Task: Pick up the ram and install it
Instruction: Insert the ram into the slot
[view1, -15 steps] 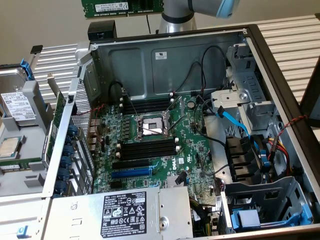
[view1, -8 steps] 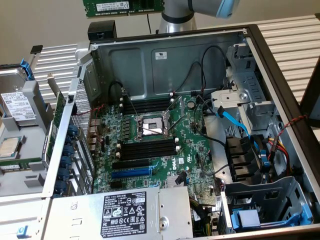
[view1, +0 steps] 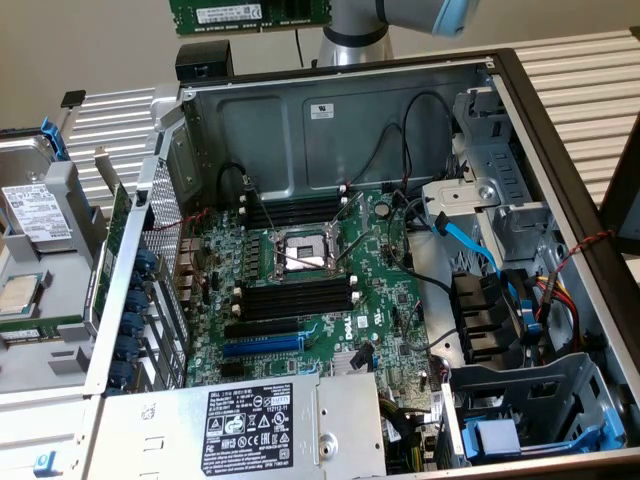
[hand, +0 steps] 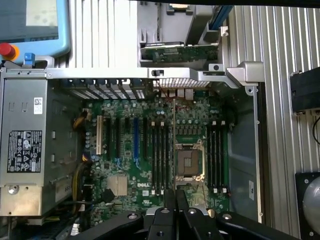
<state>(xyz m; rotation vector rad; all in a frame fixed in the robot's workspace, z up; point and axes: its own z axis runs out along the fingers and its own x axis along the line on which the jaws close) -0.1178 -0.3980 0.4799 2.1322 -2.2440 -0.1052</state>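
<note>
The ram (view1: 250, 15) is a green stick with a white label, hanging level at the top of the exterior view, high above the open computer case (view1: 340, 110). In the wrist view my gripper (hand: 175, 194) is shut on the ram (hand: 174, 145), seen edge-on as a thin line running out from between the black fingers (hand: 169, 196). Beneath it lies the motherboard (hand: 125, 165) with the CPU socket (hand: 189, 161) and long black memory slots (hand: 159, 155) on both sides of it. The same slots (view1: 295, 297) show in the exterior view around the socket (view1: 300, 255).
A grey power supply (view1: 250, 425) lies at the case's near end, with a blue expansion slot (view1: 262, 345) beside it. Cables and a drive cage (view1: 500, 300) fill the exterior view's right. Removed parts (view1: 40, 260) sit outside the case on the left. A pendant with a red button (hand: 7, 50) lies nearby.
</note>
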